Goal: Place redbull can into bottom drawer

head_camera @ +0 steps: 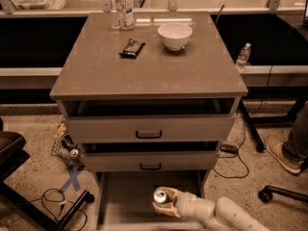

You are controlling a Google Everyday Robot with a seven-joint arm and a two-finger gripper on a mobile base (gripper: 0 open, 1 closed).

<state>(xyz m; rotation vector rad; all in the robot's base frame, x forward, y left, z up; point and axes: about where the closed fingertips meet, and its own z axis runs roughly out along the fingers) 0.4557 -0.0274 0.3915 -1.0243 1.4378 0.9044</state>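
Redbull can [160, 195]: shiny silver top is facing up, slim metal body standing upright. My end effector [164, 202] is grasping it, pale fingers clenching round its sides. The can is sitting over the middle-right of the bottom drawer [126, 200], a wide grey tray standing open with a flat floor; I cannot tell whether it is touching. My arm [226, 214] is reaching in low from the lower right, its segments smooth and rounded. Above, a white bowl [174, 35], a clear bottle [124, 6] and a dark wrapper [132, 47] are resting on the matte desk [159, 76].
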